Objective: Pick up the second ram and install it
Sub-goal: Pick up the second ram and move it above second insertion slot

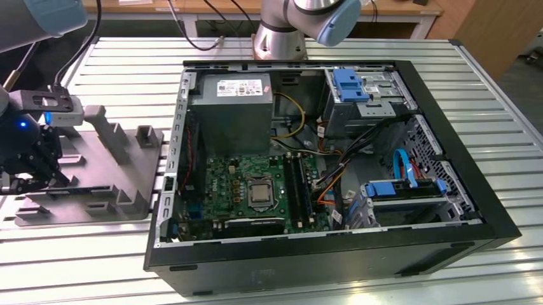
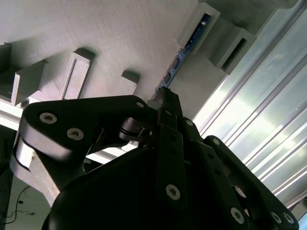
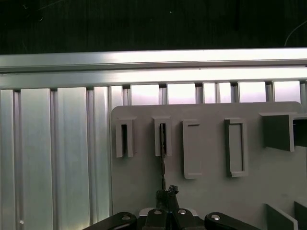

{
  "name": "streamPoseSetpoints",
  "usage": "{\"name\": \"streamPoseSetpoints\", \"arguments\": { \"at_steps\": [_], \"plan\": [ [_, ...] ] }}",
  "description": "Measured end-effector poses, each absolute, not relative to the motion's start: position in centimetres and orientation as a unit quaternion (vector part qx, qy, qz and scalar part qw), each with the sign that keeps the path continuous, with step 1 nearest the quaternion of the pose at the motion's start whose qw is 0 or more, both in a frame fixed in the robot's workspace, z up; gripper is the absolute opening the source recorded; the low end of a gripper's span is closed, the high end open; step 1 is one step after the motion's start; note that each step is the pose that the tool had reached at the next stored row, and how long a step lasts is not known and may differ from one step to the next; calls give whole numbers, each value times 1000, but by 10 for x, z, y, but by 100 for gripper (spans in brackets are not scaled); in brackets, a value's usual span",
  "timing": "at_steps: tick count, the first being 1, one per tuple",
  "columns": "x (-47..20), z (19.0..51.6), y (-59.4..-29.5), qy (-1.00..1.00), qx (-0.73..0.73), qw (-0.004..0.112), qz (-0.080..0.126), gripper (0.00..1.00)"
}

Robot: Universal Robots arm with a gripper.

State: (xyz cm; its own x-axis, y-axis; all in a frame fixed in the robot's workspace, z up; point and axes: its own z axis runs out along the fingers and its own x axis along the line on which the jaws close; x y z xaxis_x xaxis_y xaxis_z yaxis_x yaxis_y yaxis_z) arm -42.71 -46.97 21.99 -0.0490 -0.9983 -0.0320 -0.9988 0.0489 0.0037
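one end effector [image 3: 167,192] is pinching, fingers drawn together, the middle of the second ram [image 3: 163,143], which is standing edge-on in a slot of the grey moulded plate [image 3: 216,191] on the table [image 3: 57,158], beside the open computer case [image 1: 339,267]. the pickup step is under way; judging by the slot, freeing the card is calling for a straight, untilted pull.

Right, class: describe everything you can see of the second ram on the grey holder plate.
The second ram is a very thin, dark strip seen edge-on, standing on its edge on the grey moulded plate. One end sits in the slot of an upright block; the pincer is closed on the middle. In the second wrist view its side looks dark bluish, with small parts along it. It is not yet lifted out.
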Motion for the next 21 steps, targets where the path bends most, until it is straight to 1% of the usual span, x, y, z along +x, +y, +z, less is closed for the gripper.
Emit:
{"name": "streamPoseSetpoints", "arguments": {
  "at_steps": [6, 7, 8, 9, 10, 11, 12, 21],
  "plan": [
    [-427, 220, -470, 724, -689, 10, 12, 10],
    [-427, 220, -470, 724, -689, 10, 12, 11],
    [-427, 220, -470, 724, -689, 10, 12, 16],
    [-427, 220, -470, 724, -689, 10, 12, 16],
    [-427, 220, -470, 724, -689, 10, 12, 23],
    [-427, 220, -470, 724, -689, 10, 12, 23],
    [-427, 220, -470, 724, -689, 10, 12, 29],
    [-428, 214, -470, 720, -694, 11, 12, 29]
  ]
}}
